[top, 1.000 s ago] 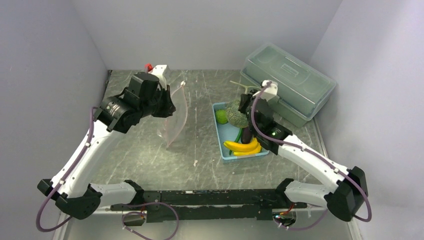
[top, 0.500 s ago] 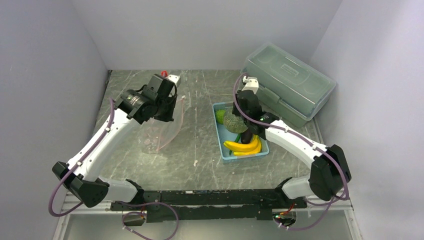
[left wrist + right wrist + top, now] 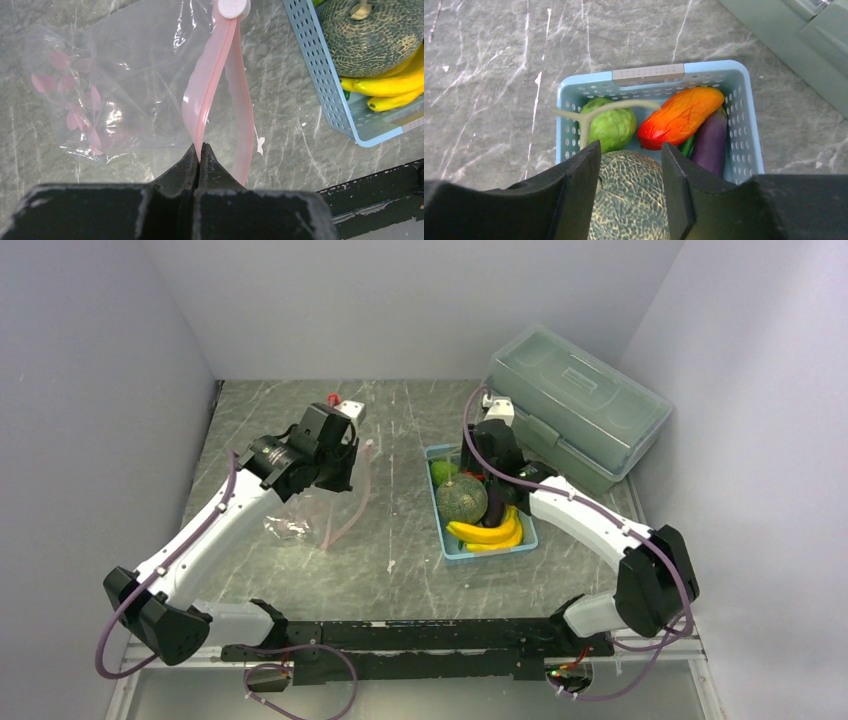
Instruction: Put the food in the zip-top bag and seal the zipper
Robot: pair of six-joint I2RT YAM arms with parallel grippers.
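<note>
Left of the perforated blue basket [image 3: 447,539], your left gripper [image 3: 199,149] pinches the pink zipper [image 3: 207,97] of the crinkly bag [image 3: 130,60]; your right gripper [image 3: 630,150] stands parted over the basket's netted round melon [image 3: 629,197].

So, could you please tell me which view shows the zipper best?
The left wrist view: the zipper runs large and sharp from the shut left gripper up to its slider. The top view shows it only as a thin pink curve. The right wrist view misses it.
</note>
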